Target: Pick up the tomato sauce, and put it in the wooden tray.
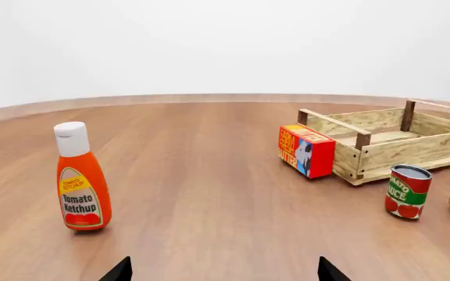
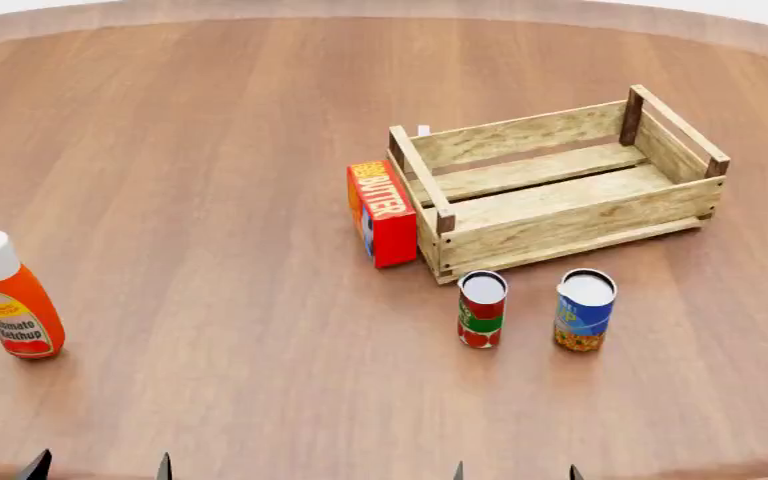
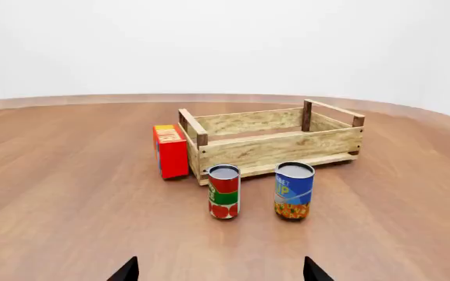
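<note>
While both of my arms hang low at the near edge of the worktop (image 2: 224, 200), only the dark tips of my jaws poke into each view. My left gripper (image 2: 97, 466) shows two tips set wide apart with nothing between them, so those jaws are released; the left wrist view shows the same spread pair (image 1: 223, 270). My right gripper (image 2: 515, 470) likewise stands spread and empty, as its own wrist view confirms (image 3: 220, 269).

The tomato sauce (image 2: 482, 310) stands upright on the worktop, a red-and-green can with a plain silver top, just near of the wooden tray (image 2: 564, 215) and apart from it. It lies ahead of my right gripper, well clear of the tips. In the right wrist view the tomato sauce (image 3: 224, 191) sits just left of centre, and in the left wrist view it (image 1: 408, 191) appears far over toward the tray (image 1: 412, 149).

Just to its right stands a blue-and-yellow can (image 2: 584, 309), also upright, the two near each other but not touching. A red butter box (image 2: 381, 213) stands on edge against the tray's left end. Far off to the left, a ketchup bottle (image 2: 15, 297) with a white cap stands alone, ahead of my left gripper.

The wooden tray (image 3: 276, 140) holds nothing that I can see.
</note>
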Robot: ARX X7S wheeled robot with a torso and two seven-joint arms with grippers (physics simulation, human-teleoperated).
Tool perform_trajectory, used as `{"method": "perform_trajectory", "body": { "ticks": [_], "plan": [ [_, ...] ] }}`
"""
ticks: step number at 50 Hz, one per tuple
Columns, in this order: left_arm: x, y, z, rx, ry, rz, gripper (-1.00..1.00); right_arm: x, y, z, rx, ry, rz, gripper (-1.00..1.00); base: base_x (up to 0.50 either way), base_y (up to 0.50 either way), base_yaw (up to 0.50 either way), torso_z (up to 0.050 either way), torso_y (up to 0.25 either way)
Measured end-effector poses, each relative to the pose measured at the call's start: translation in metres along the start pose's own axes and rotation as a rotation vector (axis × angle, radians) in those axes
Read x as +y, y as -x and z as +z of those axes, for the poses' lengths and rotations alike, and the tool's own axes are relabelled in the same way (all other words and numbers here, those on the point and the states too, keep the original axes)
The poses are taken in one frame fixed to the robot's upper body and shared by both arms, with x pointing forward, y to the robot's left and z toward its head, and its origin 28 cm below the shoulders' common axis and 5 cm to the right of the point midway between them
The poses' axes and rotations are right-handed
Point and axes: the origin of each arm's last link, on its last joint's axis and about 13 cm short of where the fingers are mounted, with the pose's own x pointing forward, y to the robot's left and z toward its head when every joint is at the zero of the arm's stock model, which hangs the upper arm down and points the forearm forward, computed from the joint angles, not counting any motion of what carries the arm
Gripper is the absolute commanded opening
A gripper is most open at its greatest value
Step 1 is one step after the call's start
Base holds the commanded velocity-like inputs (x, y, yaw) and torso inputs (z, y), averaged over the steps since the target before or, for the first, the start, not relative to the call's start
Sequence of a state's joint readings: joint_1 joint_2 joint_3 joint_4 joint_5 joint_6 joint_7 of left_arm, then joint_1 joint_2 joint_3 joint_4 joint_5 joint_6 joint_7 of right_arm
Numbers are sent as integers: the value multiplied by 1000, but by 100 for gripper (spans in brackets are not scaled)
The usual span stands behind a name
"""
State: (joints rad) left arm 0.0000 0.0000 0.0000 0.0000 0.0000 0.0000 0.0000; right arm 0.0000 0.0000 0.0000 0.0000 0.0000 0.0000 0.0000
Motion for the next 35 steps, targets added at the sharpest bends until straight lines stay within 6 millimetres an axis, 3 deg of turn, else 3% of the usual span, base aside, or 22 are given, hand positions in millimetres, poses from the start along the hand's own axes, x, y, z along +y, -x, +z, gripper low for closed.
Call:
{"method": "perform_trajectory", "body": {
  "ticks": [35],
  "plan": [
    [0, 1, 0, -8, -5, 7, 100, 0, 0, 2, 12, -18, -1, 100, 0, 0, 0, 0, 0]
  ]
}}
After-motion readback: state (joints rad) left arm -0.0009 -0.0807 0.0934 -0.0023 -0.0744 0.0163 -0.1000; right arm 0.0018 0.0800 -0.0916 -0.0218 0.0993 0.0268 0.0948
